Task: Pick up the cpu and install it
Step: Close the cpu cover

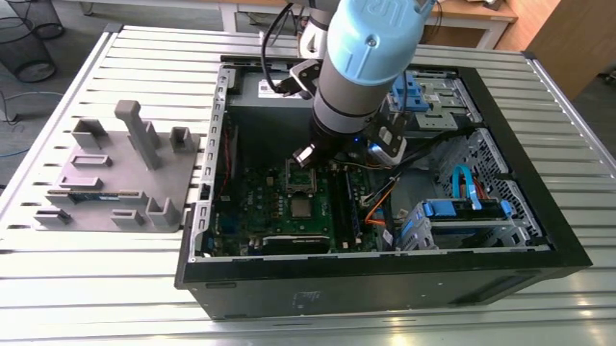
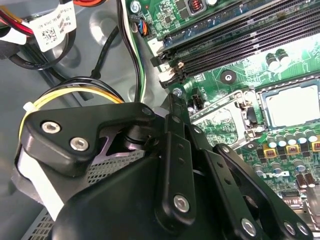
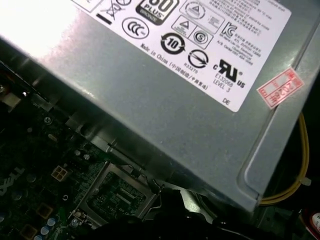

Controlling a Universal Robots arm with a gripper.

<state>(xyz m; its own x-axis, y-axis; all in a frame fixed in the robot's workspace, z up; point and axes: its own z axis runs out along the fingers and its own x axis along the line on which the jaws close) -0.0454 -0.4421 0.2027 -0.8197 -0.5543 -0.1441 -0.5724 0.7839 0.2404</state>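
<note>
Seating looks done from my console. The small, flat, square, silver-topped cpu [image 2: 292, 105] lies in its socket on the green motherboard [image 1: 260, 216], toward the near side of the open black computer case [image 1: 385, 285]. It sits level, metal face up. Being square it has no real long axis, and its edges run in line with the long black memory slots [image 2: 240, 45] just to the exterior view's right of it. Just beyond the chip, the hinged metal socket frame [image 2: 220, 125] stands open. The black claw [image 2: 173, 107] hangs close by that frame, though I cannot tell whether it touches it. Nor can I tell how far the claw is open; it has no hold of the cpu. I judge the work in hand to be around that frame, so I would move slowly and straight. I would also keep off the chip's top and stay clear of the small capacitors [image 2: 274, 152] and the yellow and black cables [image 2: 75, 92]. Farthest back sits the grey metal power supply box [image 3: 165, 100].
</note>
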